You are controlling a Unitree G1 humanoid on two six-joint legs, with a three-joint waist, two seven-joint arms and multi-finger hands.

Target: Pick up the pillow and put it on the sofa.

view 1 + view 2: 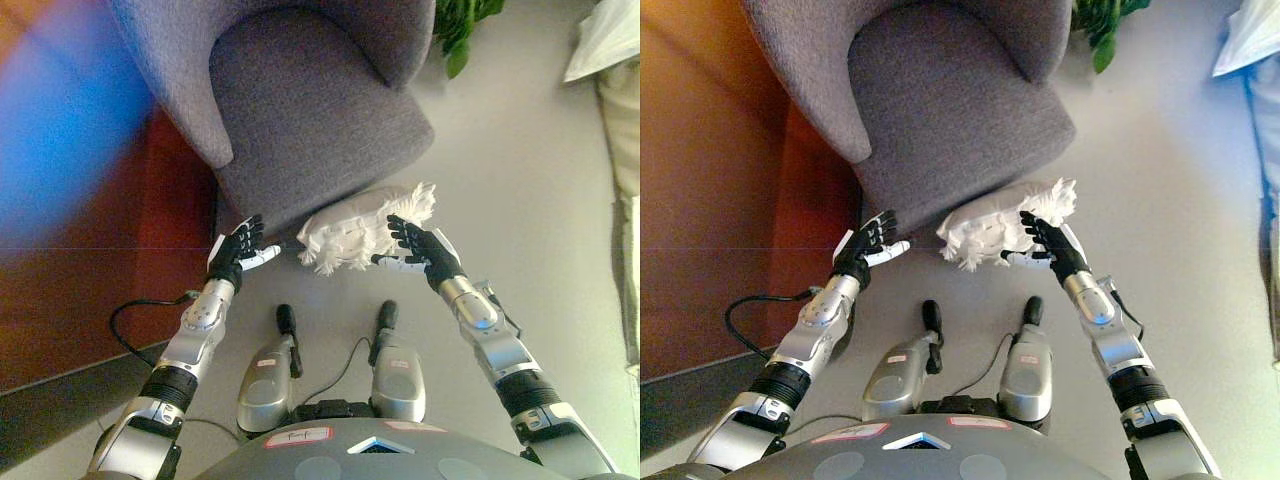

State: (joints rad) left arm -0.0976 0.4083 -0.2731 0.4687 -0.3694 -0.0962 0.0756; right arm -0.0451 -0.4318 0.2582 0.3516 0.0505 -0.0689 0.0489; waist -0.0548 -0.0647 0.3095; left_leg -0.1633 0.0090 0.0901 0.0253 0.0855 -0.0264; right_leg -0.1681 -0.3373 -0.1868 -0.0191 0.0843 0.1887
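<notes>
A white fringed pillow (pixel 350 228) lies on the floor against the front of a grey armchair-style sofa (pixel 310 110). My right hand (pixel 422 248) is open, with straight fingers above the pillow's right side. My left hand (pixel 240 252) is open, a little to the left of the pillow and apart from it, by the sofa's front left corner. Both hands also show in the right eye view, the left hand (pixel 868 243) and the right hand (pixel 1048 243), with the pillow (pixel 990 222) between them.
A green plant (pixel 462 22) stands behind the sofa at the upper right. A pale cloth-covered piece of furniture (pixel 615 90) runs along the right edge. A red-brown surface (pixel 90 290) lies to the left, grey floor (pixel 520 180) to the right.
</notes>
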